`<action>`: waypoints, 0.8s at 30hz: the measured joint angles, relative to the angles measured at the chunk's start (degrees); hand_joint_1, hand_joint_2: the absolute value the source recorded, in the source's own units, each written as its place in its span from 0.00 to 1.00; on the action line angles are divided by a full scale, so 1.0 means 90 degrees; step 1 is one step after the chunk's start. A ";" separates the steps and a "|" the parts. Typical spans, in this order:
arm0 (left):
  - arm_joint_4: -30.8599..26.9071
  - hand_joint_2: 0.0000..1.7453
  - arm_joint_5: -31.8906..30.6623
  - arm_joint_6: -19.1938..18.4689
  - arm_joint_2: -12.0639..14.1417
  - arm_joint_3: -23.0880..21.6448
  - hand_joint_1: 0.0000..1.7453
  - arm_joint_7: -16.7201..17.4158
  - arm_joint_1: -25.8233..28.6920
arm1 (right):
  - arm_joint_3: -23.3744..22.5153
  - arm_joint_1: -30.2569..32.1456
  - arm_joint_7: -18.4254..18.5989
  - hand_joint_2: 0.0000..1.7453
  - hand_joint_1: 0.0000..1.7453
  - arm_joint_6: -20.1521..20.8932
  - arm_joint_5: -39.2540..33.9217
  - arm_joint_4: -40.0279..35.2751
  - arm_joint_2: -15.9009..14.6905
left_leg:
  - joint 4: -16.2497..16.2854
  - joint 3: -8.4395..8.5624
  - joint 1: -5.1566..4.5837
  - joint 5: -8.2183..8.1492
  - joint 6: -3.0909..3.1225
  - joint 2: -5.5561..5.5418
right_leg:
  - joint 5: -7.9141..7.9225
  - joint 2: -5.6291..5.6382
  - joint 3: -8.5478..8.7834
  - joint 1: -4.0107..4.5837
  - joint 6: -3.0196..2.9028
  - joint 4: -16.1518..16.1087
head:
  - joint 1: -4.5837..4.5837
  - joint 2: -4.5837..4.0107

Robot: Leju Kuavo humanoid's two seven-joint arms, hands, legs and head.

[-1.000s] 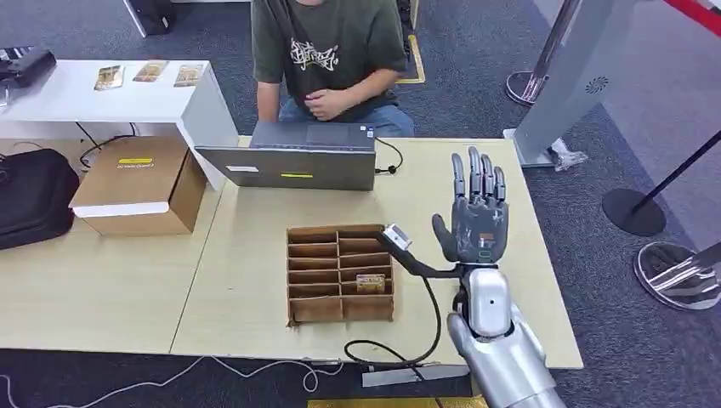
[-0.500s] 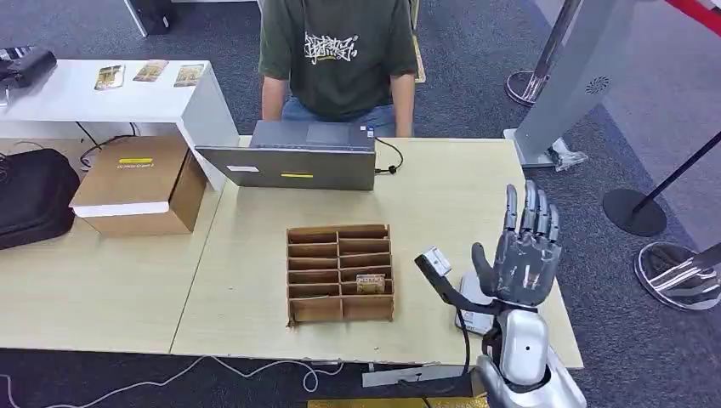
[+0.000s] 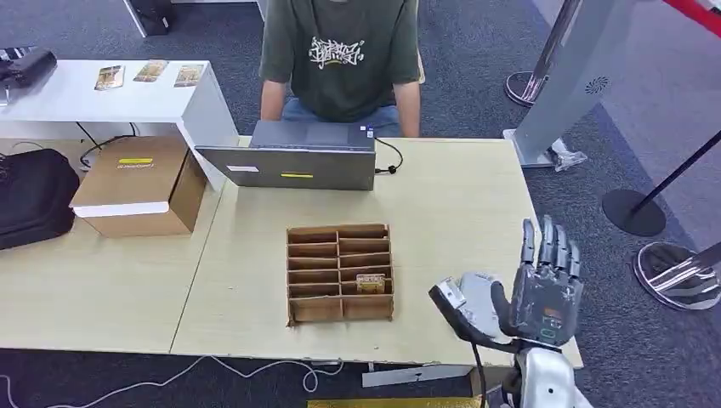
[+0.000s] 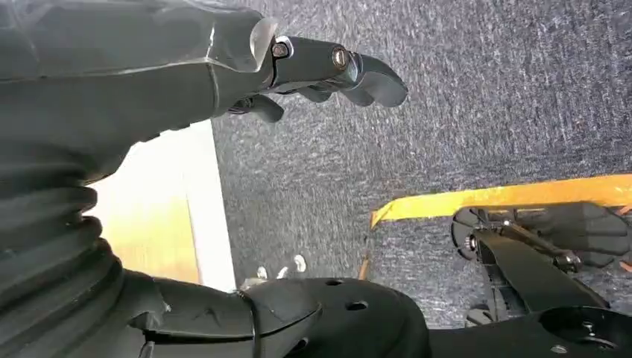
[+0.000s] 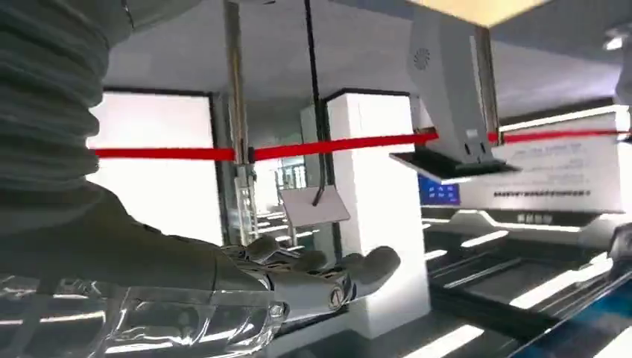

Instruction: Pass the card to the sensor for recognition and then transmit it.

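A small brown card [image 3: 368,283] stands in one slot of the cardboard divider tray [image 3: 294,276] in the middle of the table. A flat grey sensor pad [image 3: 478,295] lies near the table's front right edge, partly behind my right hand [image 3: 546,286]. That hand is raised with its fingers straight and apart, holding nothing; the right wrist view shows the same outstretched, empty hand [image 5: 298,287]. My left hand [image 4: 320,66] hangs beside the table over dark carpet, fingers loosely extended and empty.
A person [image 3: 340,51] sits behind a grey laptop [image 3: 293,159] at the table's far edge. A cardboard box [image 3: 140,183] and a black bag [image 3: 30,200] sit at the left. Stanchion bases [image 3: 633,212] and a grey post [image 3: 570,85] stand to the right.
My right hand has drawn back from beside the tray toward the front right table edge, staying empty. The person has straightened up and pulled their hands back.
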 joint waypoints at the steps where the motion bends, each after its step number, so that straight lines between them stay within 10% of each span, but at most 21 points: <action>1: 0.0000 1.00 0.0007 -0.0007 0.0000 0.0007 0.00 0.0000 0.0002 | 0.0080 0.0015 0.0000 1.00 0.00 0.0209 0.0000 -0.0075 -0.0032 | 0.0000 0.0000 0.0000 0.0000 0.0000 0.0000 | 0.0000 0.0000 0.0000 0.0000 0.0000 0.0000 | 0.0002 0.0000; 11: 0.0000 1.00 0.0053 -0.0083 -0.0002 0.0170 0.00 -0.0002 0.0001 | 0.0648 0.0343 0.0002 1.00 0.00 0.1456 0.0000 -0.0510 0.0000 | 0.0000 0.0000 0.0001 -0.0001 0.0000 -0.0001 | -0.0005 0.0000 0.0000 0.0001 0.0002 0.0000 | 0.0000 -0.0002; 24: 0.0000 1.00 0.0114 -0.0182 -0.0012 0.0291 0.00 -0.0061 0.0002 | 0.0692 0.0740 -0.0194 1.00 0.00 0.1872 0.0000 -0.0546 0.0428 | 0.0000 0.0001 0.0001 -0.0006 -0.0006 -0.0001 | -0.0006 0.0000 0.0001 0.0000 0.0003 0.0000 | 0.0000 0.0000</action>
